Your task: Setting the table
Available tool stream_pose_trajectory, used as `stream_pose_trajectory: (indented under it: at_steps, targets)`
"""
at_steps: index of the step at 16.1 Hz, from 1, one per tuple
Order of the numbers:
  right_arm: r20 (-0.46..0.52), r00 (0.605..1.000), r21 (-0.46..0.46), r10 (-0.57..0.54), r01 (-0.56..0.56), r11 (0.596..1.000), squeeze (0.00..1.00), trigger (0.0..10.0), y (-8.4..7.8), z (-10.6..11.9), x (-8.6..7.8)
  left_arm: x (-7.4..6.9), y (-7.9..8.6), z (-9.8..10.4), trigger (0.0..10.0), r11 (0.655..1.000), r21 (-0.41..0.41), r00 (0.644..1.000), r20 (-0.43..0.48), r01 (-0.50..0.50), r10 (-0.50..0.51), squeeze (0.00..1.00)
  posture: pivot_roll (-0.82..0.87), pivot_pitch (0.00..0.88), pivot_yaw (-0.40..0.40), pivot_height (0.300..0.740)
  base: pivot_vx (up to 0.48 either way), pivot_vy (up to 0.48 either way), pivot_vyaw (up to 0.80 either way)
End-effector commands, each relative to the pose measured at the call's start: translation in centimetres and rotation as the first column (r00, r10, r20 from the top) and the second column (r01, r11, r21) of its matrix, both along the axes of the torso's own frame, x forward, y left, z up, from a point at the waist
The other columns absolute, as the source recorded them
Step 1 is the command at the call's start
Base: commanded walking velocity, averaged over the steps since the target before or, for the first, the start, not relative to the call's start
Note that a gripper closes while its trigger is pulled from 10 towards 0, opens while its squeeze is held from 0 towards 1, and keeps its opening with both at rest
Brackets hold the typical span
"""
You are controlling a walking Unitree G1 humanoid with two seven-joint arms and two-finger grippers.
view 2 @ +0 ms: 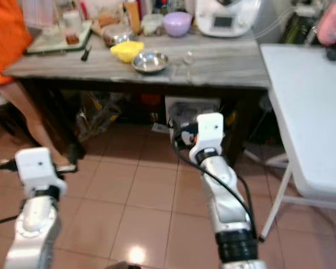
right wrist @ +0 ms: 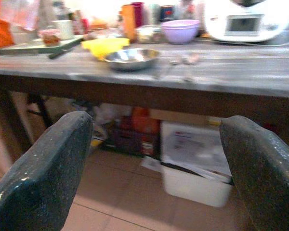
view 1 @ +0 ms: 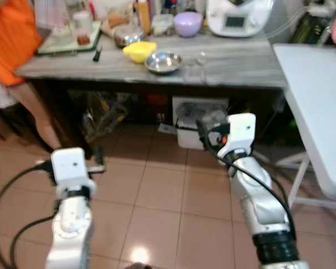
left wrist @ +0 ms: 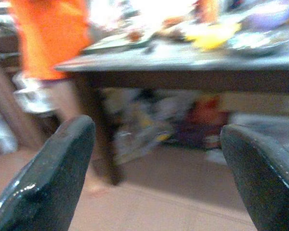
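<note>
Both the left gripper (left wrist: 156,178) and right gripper (right wrist: 154,168) stood spread and empty in front of the grey wooden counter (view 1: 235,61). A low reach for the shiny steel bowl (view 1: 163,61) risked striking the counter's edge.

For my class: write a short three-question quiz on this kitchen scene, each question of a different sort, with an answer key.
1. True or false: the steel bowl stands on the white folding table.
2. Which bowl sits nearest the steel bowl? A) purple bowl B) yellow bowl C) a red bowl
3. Fill in: both the left end effector and the right end effector are ____ and hold nothing.

Key: 1 false, it stands on the grey counter; 2 B; 3 open.
</note>
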State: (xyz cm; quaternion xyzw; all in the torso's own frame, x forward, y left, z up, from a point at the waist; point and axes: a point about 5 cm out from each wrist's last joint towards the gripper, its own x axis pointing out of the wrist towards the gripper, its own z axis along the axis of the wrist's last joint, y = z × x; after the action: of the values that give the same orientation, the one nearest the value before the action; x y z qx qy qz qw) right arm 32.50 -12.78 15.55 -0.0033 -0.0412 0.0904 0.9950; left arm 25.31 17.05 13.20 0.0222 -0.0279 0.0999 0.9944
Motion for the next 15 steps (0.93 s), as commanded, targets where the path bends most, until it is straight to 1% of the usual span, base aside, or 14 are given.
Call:
stream_pose_trajectory:
  at_steps: [1,3,4,5,6,7,8,9,10,11,14,15]
  targets:
    - [0.032,0.999,-0.006,-0.014,0.014,1.0,0.0,10.0,-0.23,0.55,0.05,0.03,-0.38,0.89,10.0,0.999,0.003,0.999,0.038,0.039,-0.039,0.0,-0.03,0.087,0.057,0.74,0.0,-0.266,-0.47]
    - [0.032,0.999,-0.001,-0.026,0.026,1.0,0.0,10.0,-0.34,0.56,0.02,0.02,-0.5,0.94,10.0,0.999,-0.002,0.998,0.04,0.05,-0.05,0.0,-0.02,0.09,0.063,0.74,0.0,-0.33,-0.41]
    - [0.03,0.999,0.0,-0.031,0.031,1.0,0.0,10.0,-0.31,0.45,-0.07,0.07,-0.42,0.97,10.0,0.999,-0.007,0.998,0.041,0.053,-0.053,0.0,-0.02,0.096,0.064,0.74,0.0,-0.352,0.0]
    - [0.031,0.999,-0.003,-0.027,0.027,1.0,0.0,10.0,-0.18,0.36,-0.19,0.12,-0.36,1.02,10.0,0.998,-0.008,0.997,0.045,0.056,-0.056,0.0,-0.02,0.096,0.064,0.74,0.0,0.0,0.0]
    - [0.031,0.999,-0.003,-0.026,0.027,1.0,0.0,10.0,-0.16,0.33,-0.21,0.09,-0.4,0.99,10.0,0.997,-0.031,0.997,0.048,0.064,-0.062,0.0,-0.01,0.098,0.062,0.74,0.0,0.0,0.0]
    - [0.032,0.999,-0.004,-0.027,0.028,1.0,0.0,10.0,-0.19,0.31,-0.2,0.03,-0.43,1.04,10.0,0.996,-0.033,0.996,0.054,0.078,-0.076,0.0,-0.01,0.098,0.06,0.74,0.0,0.0,0.0]
    - [0.032,0.999,-0.004,-0.027,0.028,1.0,0.0,10.0,-0.21,0.33,-0.12,-0.13,-0.52,1.42,10.0,0.995,-0.017,0.992,0.081,0.103,-0.101,0.0,-0.01,0.098,0.06,0.74,0.0,0.0,0.0]
    - [0.033,0.999,-0.004,-0.026,0.026,1.0,0.0,10.0,-0.18,0.35,-0.11,-0.14,-0.48,1.5,10.0,0.995,-0.011,0.992,0.085,0.098,-0.097,0.0,-0.01,0.102,0.059,0.74,0.0,0.0,0.0]
    - [0.034,0.999,-0.005,-0.021,0.021,1.0,0.0,10.0,-0.07,0.35,-0.11,-0.14,-0.38,1.64,10.0,0.996,-0.023,0.992,0.096,0.089,-0.086,0.0,0.0,0.104,0.056,0.74,0.0,0.0,0.0]
    - [0.032,0.999,-0.003,-0.017,0.017,1.0,0.0,10.0,-0.02,0.32,-0.13,-0.17,-0.34,1.61,10.0,0.996,-0.033,0.992,0.095,0.086,-0.082,0.0,0.0,0.105,0.057,0.74,0.0,0.0,0.0]
    - [0.032,0.999,-0.006,-0.005,0.005,1.0,0.0,10.0,0.18,0.28,-0.24,-0.32,-0.38,1.33,10.0,0.996,-0.023,0.993,0.079,0.086,-0.084,0.0,0.0,0.111,0.056,0.74,0.0,0.0,0.0]
    - [0.033,0.999,-0.008,-0.004,0.004,1.0,0.0,10.0,0.1,0.3,-0.25,-0.26,-0.29,1.34,10.0,0.997,-0.03,0.995,0.077,0.071,-0.068,0.0,0.0,0.112,0.057,0.74,0.0,0.0,0.0]
